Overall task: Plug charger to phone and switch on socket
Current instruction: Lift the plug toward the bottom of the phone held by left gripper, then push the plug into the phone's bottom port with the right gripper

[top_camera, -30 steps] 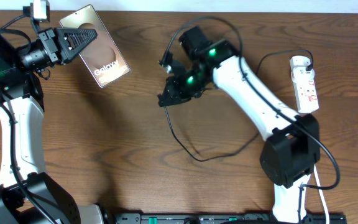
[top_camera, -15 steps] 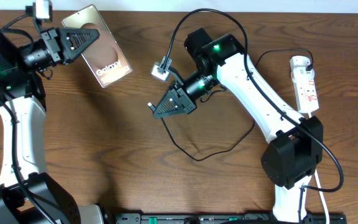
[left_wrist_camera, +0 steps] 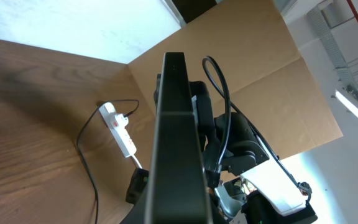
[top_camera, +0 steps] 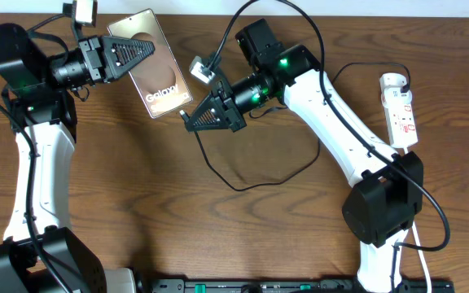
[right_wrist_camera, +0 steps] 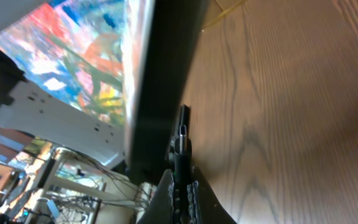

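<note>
Misalignment is threatening us: our right pincer (top_camera: 190, 121) is clenching the charger (right_wrist_camera: 181, 134) at four o'clock of the phone (top_camera: 159, 81), our left pincer (top_camera: 143, 50) is gripping it aloft, and the tip could glance off.

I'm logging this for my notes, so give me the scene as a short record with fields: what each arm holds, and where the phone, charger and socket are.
left fingers: shut on the phone, held up in the air
right fingers: shut on the charger near its tip
charger tip: at the phone's lower edge; whether it is seated cannot be told
socket: far right, untouched
</note>
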